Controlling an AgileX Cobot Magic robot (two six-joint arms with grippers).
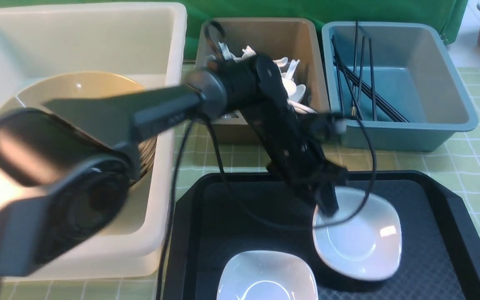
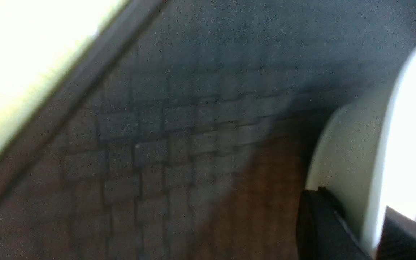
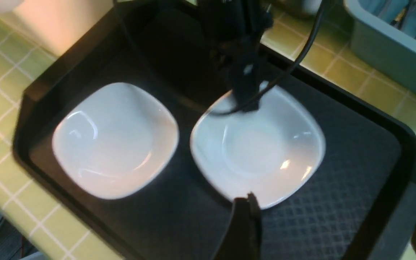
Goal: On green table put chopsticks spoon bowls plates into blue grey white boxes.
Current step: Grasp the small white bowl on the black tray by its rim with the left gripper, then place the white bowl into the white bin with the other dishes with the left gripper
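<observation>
White plate (image 1: 361, 246), pinched at its rim by the left hand (image 1: 327, 210), is risking slipping free; right hand (image 3: 338, 213) is hanging open.

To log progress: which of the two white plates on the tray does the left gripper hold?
The right-hand plate; the left gripper is shut on its rim. The other plate lies free.

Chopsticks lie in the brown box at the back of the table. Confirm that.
Wrong: the chopsticks lie in the blue box at the back of the table; the brown box holds white spoons. The front view shows it.
</observation>
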